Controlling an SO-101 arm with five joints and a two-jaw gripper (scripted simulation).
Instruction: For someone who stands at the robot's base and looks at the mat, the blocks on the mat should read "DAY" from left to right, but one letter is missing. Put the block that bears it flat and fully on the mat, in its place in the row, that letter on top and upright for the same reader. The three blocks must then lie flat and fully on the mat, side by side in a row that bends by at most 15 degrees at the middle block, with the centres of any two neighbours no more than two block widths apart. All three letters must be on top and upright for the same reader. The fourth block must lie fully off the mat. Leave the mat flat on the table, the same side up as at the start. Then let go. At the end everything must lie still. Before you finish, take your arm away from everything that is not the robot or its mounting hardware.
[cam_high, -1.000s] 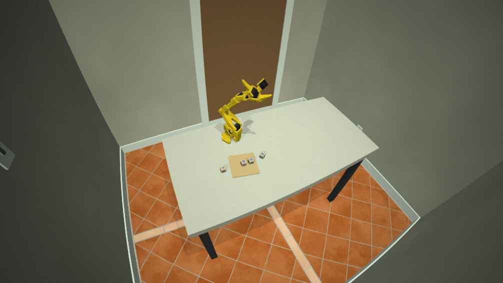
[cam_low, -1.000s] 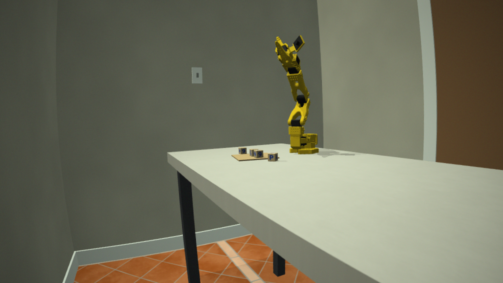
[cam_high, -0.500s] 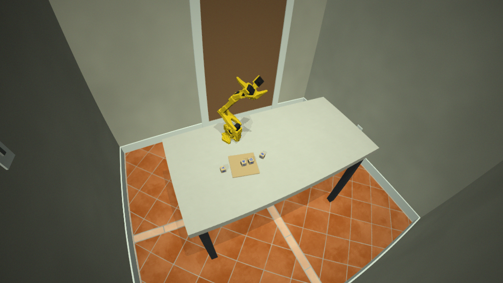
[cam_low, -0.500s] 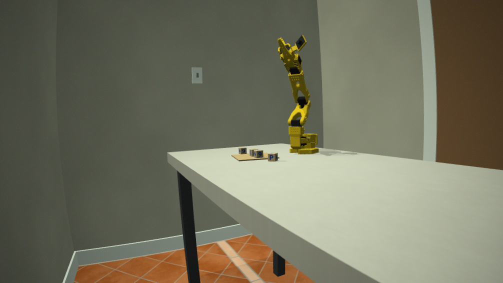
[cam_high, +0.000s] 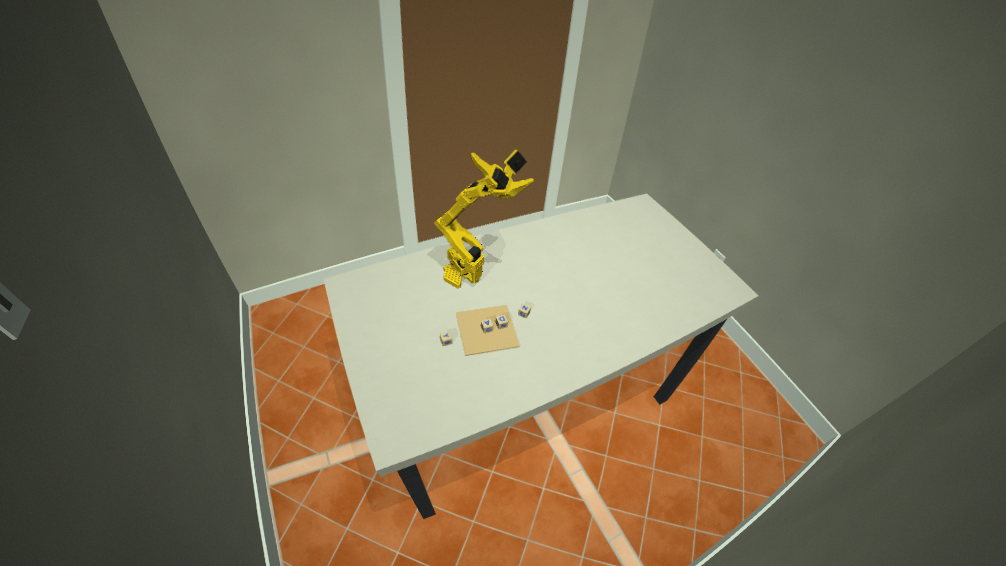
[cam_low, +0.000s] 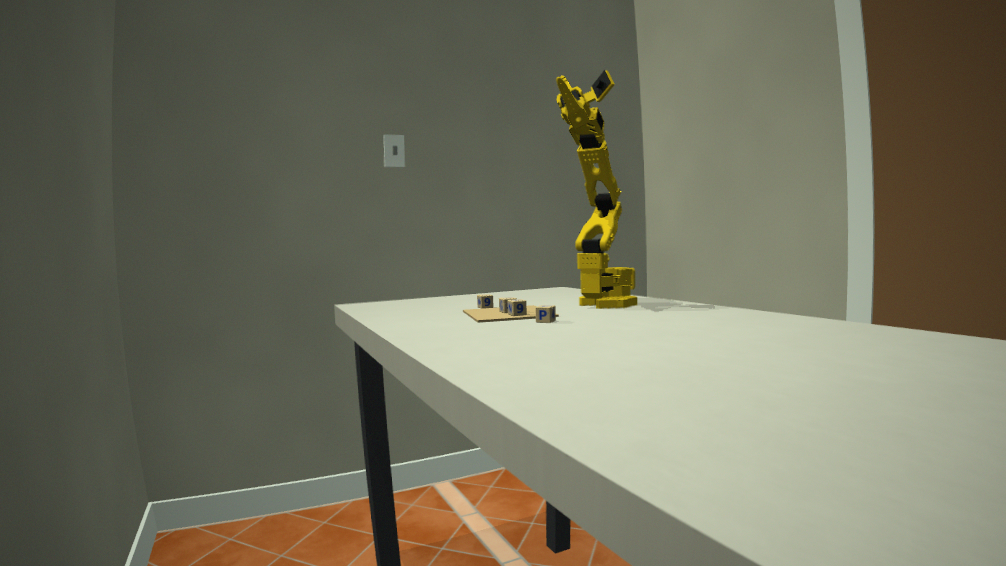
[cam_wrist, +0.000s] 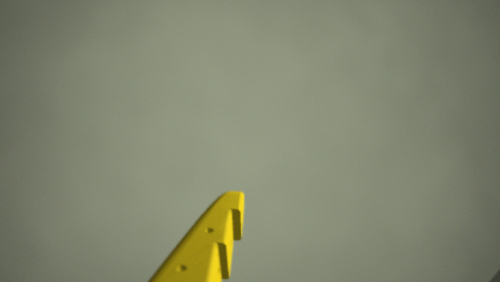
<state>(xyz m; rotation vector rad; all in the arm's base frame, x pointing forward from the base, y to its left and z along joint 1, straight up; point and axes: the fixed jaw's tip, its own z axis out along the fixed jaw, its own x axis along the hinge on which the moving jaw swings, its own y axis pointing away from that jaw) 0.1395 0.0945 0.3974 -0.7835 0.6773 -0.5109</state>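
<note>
A tan mat (cam_high: 489, 333) lies on the table in front of the arm's base. Two letter blocks sit side by side on it, one (cam_high: 487, 325) to the left and one (cam_high: 502, 321) to the right in the top view. A third block (cam_high: 446, 338) lies on the table just off the mat's left edge. A fourth (cam_high: 524, 309) lies off its right far corner. Their top letters are too small to read surely. My gripper (cam_high: 501, 168) is open and empty, raised high above the base and pointing up, far from the blocks. The wrist view shows only one yellow jaw (cam_wrist: 210, 245) against a plain wall.
In the exterior view the mat (cam_low: 499, 314) and blocks lie near the table's left edge; the nearest block (cam_low: 544, 313) shows a P on its side. The arm's base (cam_high: 462, 271) stands near the table's back edge. A wall and a brown door are behind it.
</note>
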